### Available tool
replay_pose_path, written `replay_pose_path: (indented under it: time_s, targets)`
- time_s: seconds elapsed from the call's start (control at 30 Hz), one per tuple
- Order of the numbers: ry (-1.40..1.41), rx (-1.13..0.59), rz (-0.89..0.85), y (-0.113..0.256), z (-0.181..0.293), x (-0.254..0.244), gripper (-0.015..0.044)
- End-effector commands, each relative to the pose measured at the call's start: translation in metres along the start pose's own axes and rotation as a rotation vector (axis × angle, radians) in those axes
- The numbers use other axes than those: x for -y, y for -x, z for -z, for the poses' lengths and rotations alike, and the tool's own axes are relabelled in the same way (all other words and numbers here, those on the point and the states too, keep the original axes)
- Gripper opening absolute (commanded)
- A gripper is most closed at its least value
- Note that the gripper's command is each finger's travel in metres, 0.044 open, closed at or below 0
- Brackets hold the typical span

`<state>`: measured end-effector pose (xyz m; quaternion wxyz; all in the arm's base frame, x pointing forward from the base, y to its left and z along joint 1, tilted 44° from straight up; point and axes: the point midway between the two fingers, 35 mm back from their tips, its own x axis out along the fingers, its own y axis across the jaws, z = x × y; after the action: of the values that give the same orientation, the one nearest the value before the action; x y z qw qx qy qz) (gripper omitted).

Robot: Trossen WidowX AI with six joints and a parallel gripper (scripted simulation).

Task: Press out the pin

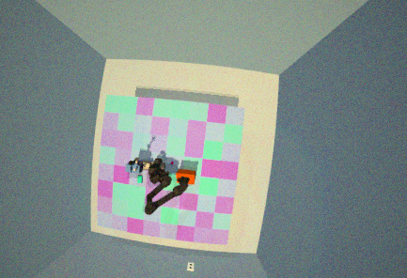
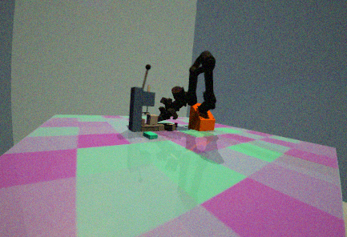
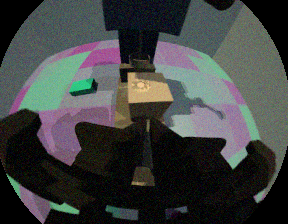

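Observation:
The tan block sits on the tan press bed, in front of the press column. The round pin end shows on its top. The thin punch hangs near the block's column side; exact alignment cannot be told. The lever stands up, slightly tilted, with a dark knob on top. My gripper is shut and empty, its fingertips close to the block's near face; whether they touch is unclear. I cannot make out the cup for certain.
A small green block lies on the table beside the press bed. The orange arm base stands on the opposite side from the press column. A dark round part shows behind the tan block.

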<state>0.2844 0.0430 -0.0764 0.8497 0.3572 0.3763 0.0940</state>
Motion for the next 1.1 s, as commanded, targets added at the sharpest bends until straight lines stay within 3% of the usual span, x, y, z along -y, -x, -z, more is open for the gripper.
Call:
replay_pose_path:
  time_s: [0.0, 0.87, 1.07]
  targets:
    - [-0.001, 0.025, -0.001, -0.005, -0.009, -0.003, 0.003]
    - [-0.003, 0.168, 0.0, -0.035, -0.029, -0.008, 0.003]
    - [-0.011, 0.147, 0.017, -0.027, -0.025, -0.005, 0.003]
